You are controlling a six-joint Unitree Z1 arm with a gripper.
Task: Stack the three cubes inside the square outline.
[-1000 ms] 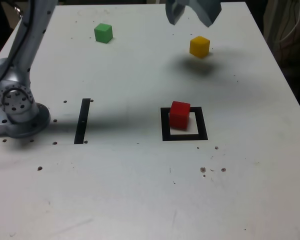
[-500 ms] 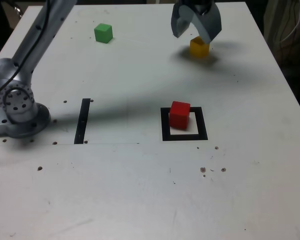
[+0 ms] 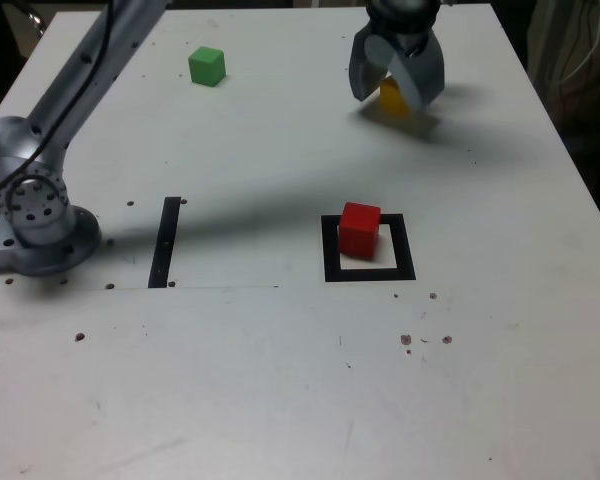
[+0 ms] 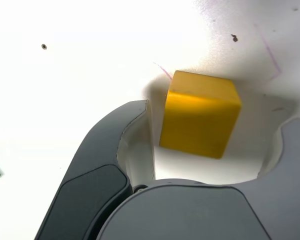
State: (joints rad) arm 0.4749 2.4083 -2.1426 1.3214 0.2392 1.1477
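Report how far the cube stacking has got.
Done: the red cube sits in the square outline, toward its far-left corner in the exterior view. In hand: the gripper is down around the yellow cube, jaws open with gaps on both sides in the wrist view, so it is not gripped yet. Left: close, lift and stack the yellow cube on red, then fetch the green cube, untouched at the table's far side.

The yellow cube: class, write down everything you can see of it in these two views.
The yellow cube is a small, plain, solid-coloured block with crisp edges, matte, unmarked. It sits flat on the white table at the far side, towards the exterior view's right. The open gripper straddles it, a jaw on each side; gaps show, so neither seems to touch it yet.
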